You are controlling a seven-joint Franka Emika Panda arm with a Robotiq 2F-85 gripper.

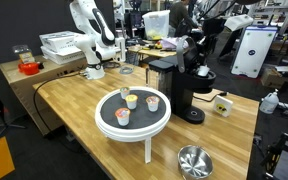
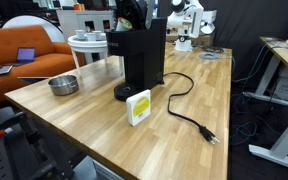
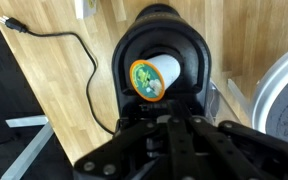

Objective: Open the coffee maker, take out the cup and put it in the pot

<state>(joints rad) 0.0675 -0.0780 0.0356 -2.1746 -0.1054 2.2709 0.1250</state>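
Wrist view: the camera looks straight down into the coffee maker (image 3: 162,60), whose top stands open. The cup (image 3: 148,80) lies in the round chamber at centre frame, its coloured top turned to the left. The dark, blurred fingers (image 3: 156,130) fill the lower edge, drawn narrow, just below the chamber. In an exterior view the arm (image 1: 199,45) reaches down from the upper right, bent over the machine's top. The pot (image 1: 194,160) sits on the worktop (image 1: 74,120) at the lower right, well apart from the machine.
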